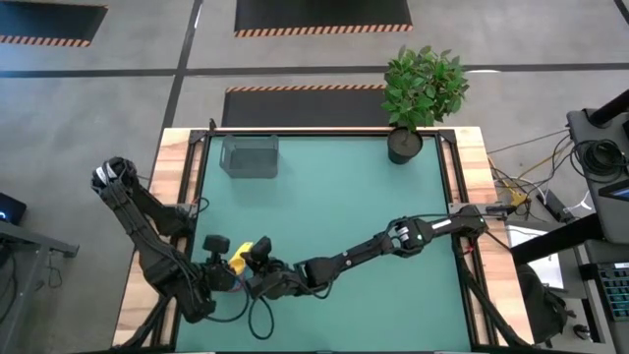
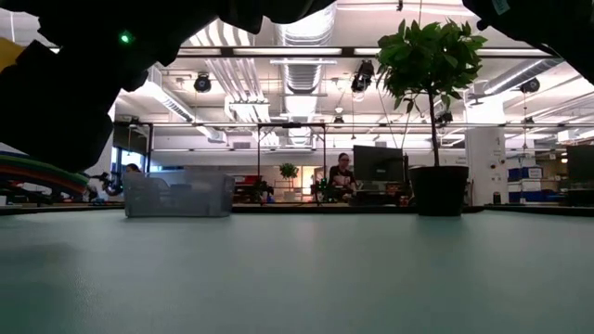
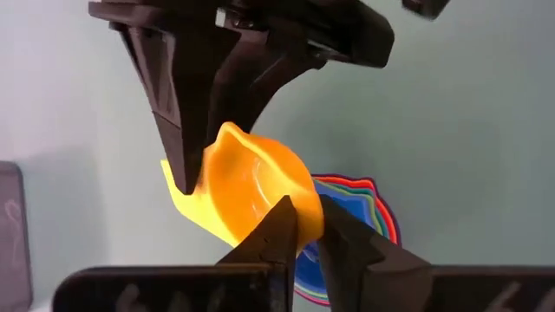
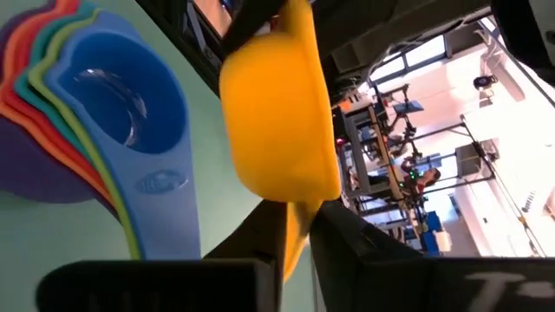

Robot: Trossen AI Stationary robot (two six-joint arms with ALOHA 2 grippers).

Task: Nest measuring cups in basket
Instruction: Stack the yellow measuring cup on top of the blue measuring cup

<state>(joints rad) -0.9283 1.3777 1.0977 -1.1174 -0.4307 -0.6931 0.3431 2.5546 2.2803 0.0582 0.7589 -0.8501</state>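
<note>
The yellow measuring cup (image 1: pixel 239 258) sits between both grippers near the table's near-left corner, lifted above the table. My left gripper (image 3: pixel 305 212) and my right gripper (image 4: pixel 299 221) are both shut on it. The other cups hang nested in a stack (image 4: pixel 87 113) below the yellow one, clear of the table, with a blue one on top and the purple, red, orange and green rims showing around it. The stack (image 3: pixel 355 208) also shows in the left wrist view. The grey see-through basket (image 1: pixel 250 155) stands on its base near the table's far edge, left of centre. My left gripper pinches the rim of the yellow cup's bowl (image 3: pixel 299 204) between its two fingers; one finger (image 3: pixel 276 232) seems to lie over the hollow and one outside. The cup is clear of the table. My right gripper pinches the yellow cup's handle (image 4: pixel 299 227) between its two fingers, coming from the table's right. The bowl (image 4: pixel 282 113) stands out beyond the fingertips, its rounded outside toward the camera, and the cup is off the table.
A black pot with a green plant (image 1: pixel 405 143) stands at the far edge, right of centre. Wooden rails (image 1: pixel 182 197) run along the table's sides. The green mat (image 1: pixel 344 197) is bare between the basket, the pot and the arms. People and desks show in the room behind (image 2: pixel 343 176).
</note>
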